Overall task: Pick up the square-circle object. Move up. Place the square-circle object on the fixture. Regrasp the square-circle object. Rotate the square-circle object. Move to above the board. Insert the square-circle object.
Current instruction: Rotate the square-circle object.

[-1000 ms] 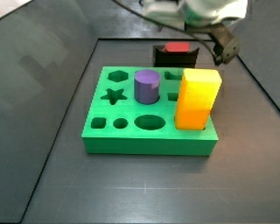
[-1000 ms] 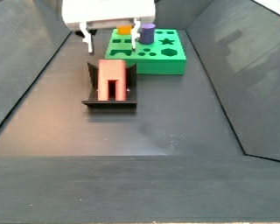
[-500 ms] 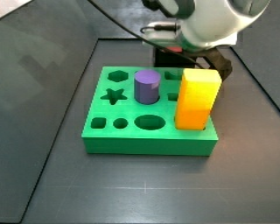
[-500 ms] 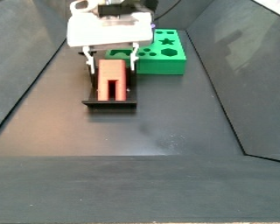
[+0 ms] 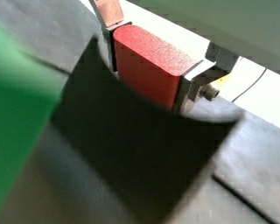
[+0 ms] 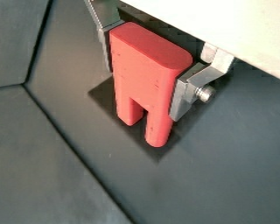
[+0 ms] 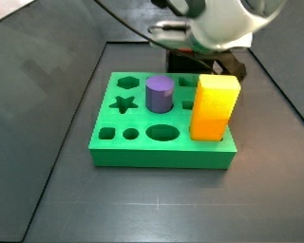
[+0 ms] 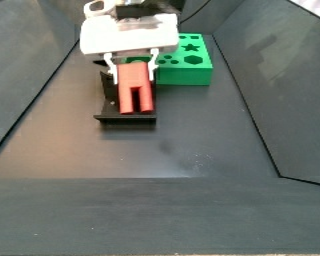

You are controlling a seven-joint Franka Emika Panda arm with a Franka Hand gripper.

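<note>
The gripper is clamped on the small red square-circle object, its silver fingers pressing both sides. In a side view the red object lies on the black fixture, near the large green board.

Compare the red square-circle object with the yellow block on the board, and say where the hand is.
The square-circle object is red and lies on the black fixture, with the hand down over it, fingers on either side. The yellow block is yellow-orange and stands upright on the green board, away from the hand. The red piece has a forked end in a wrist view; the yellow block looks plain. Both are elongated blocks.
</note>
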